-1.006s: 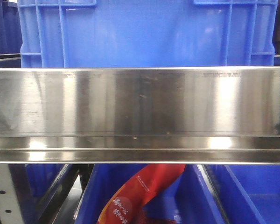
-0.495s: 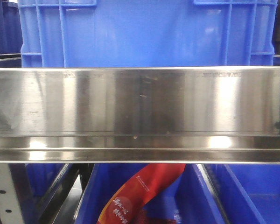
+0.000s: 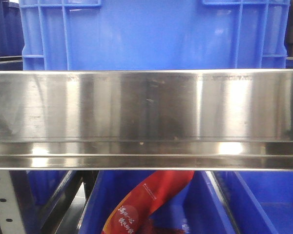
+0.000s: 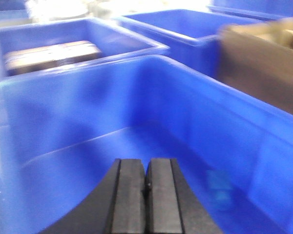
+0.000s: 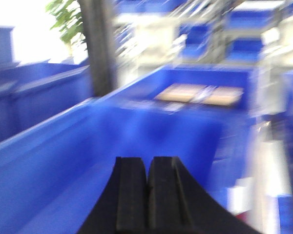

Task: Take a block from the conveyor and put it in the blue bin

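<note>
Blue plastic bins pretty much everywhere, stacked and lined up around the rig. Front view is mostly a wide brushed steel rail point(image 3: 146, 119) running straight across, with a big blue crate point(image 3: 151, 34) behind it and another blue bin point(image 3: 185, 204) underneath holding a red printed bag point(image 3: 146, 200). Left wrist view hangs over a blue bin point(image 4: 224, 126); a small blue thing on its floor is too blurry to name. Next bin back holds something flat and brown point(image 4: 51, 53), and a cardboard box point(image 4: 263, 63) sits to the right. Left gripper point(image 4: 146, 183) has its pads pressed together, nothing between them. Right gripper point(image 5: 147, 187) likewise, above another blue bin point(image 5: 49, 146), very blurred. Can't see the conveyor belt or any block.
</note>
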Action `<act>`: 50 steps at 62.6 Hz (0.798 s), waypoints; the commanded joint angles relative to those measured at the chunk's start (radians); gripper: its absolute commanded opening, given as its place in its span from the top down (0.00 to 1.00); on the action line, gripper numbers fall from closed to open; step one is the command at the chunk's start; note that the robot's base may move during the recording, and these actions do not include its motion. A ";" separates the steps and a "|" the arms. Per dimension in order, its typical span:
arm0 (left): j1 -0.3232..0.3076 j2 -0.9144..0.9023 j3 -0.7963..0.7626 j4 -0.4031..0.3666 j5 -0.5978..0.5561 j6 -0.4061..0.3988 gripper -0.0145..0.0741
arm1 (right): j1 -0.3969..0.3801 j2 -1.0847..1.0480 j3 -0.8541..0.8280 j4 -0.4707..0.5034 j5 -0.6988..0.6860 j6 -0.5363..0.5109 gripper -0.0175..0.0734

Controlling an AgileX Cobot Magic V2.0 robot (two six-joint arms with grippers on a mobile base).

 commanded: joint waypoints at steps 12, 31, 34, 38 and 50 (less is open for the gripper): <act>0.114 -0.277 0.293 -0.020 -0.144 -0.005 0.96 | -0.133 -0.232 0.253 -0.002 -0.076 -0.005 0.99; 0.142 -0.621 0.739 -0.051 -0.245 -0.005 0.96 | -0.137 -0.548 0.642 -0.002 -0.121 -0.005 0.99; 0.142 -0.675 0.784 -0.051 -0.245 -0.005 0.96 | -0.137 -0.591 0.682 -0.002 -0.121 -0.005 0.99; 0.142 -0.746 0.847 -0.051 -0.245 -0.005 0.96 | -0.137 -0.660 0.731 -0.002 -0.121 -0.005 0.99; 0.142 -0.898 0.933 -0.051 -0.245 -0.005 0.96 | -0.137 -0.796 0.763 -0.002 -0.107 -0.005 0.99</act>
